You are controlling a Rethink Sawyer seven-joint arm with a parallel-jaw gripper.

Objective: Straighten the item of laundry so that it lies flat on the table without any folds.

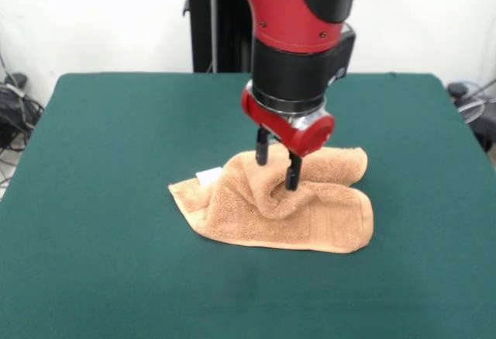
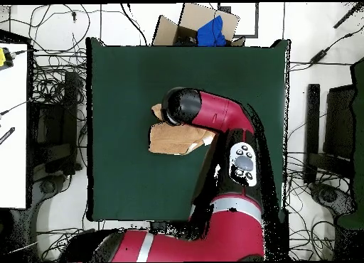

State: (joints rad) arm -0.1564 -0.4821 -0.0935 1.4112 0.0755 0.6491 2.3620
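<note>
gripper (image 1: 277, 167) pinches crumpled towel (image 1: 310, 215) on table (image 1: 101, 199).

Orange-tan towel (image 1: 287, 211), white tag (image 1: 209, 175), dark green table (image 1: 101, 223).

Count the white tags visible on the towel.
1: a white tag on the towel's far-left edge in the front view. Another may be hidden in the folds or under the gripper.

Red arm (image 1: 287, 5), black wrist collar, red flange, dark jaws.
</note>
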